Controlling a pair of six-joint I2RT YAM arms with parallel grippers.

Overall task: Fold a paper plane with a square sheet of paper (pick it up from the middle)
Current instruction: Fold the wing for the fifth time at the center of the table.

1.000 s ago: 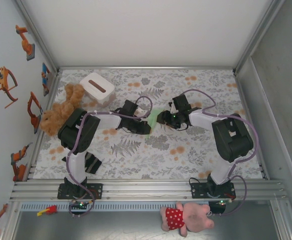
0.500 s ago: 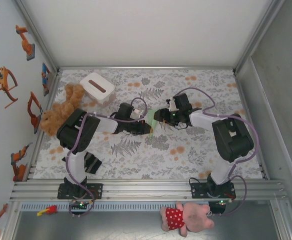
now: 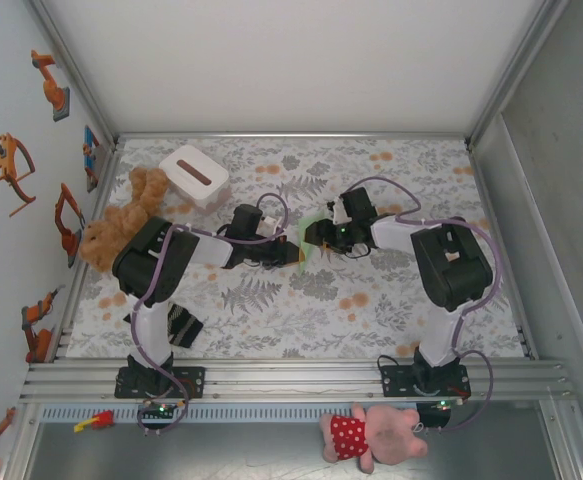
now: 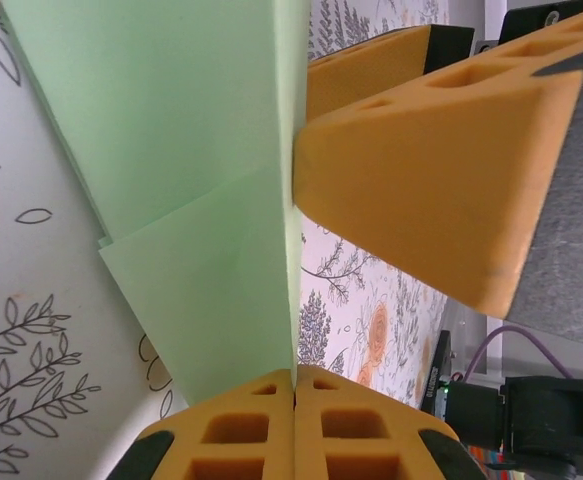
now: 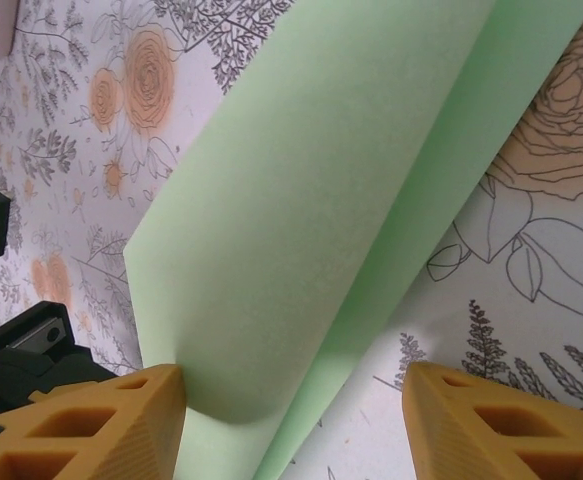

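The square sheet of paper (image 4: 201, 190), plain and pale green, is standing on edge over the middle of the flowered table (image 3: 371, 300), folded into overlapping layers with a slanted edge crossing one face, its lower edge being pinched in the left gripper (image 4: 294, 372) while one flap is bowing outward.

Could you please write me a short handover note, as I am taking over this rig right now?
Left gripper: shut on the green sheet of paper, pinching it at one edge.
Right gripper: open, with both fingers on the same side of the sheet, not clamped.
Sheet: between the two grippers, near the middle of the table.
Done: sheet picked up; overlapping folded layers are visible.
Left: the remaining folds; it is not a finished pointed plane yet.
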